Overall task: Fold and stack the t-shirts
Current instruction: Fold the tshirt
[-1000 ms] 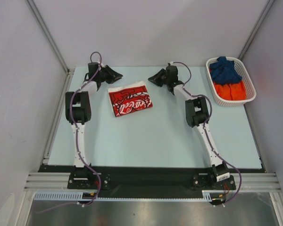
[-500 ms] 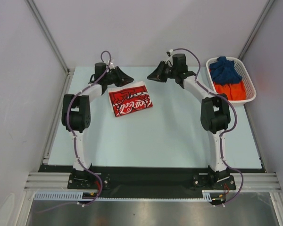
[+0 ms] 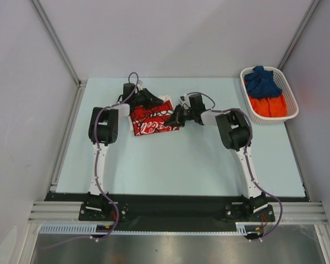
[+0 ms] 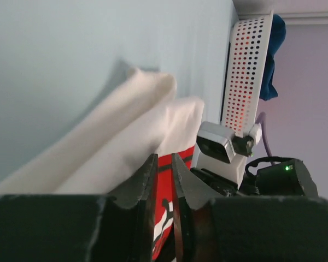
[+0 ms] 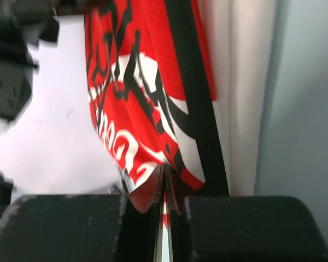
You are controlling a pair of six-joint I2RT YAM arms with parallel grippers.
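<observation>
We find bare table (image 3: 176,165) open across the lower half; left arm (image 3: 102,132) and right arm (image 3: 235,132) hem in the folded t-shirt (image 3: 151,125) at upper center; 1 lattice basket (image 3: 269,118) blocks the upper right.

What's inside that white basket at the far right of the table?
A crumpled dark blue t-shirt at the far end and an orange t-shirt nearer the arms fill the white basket. Anything lying beneath them is covered, so I cannot tell whether more is there.
</observation>
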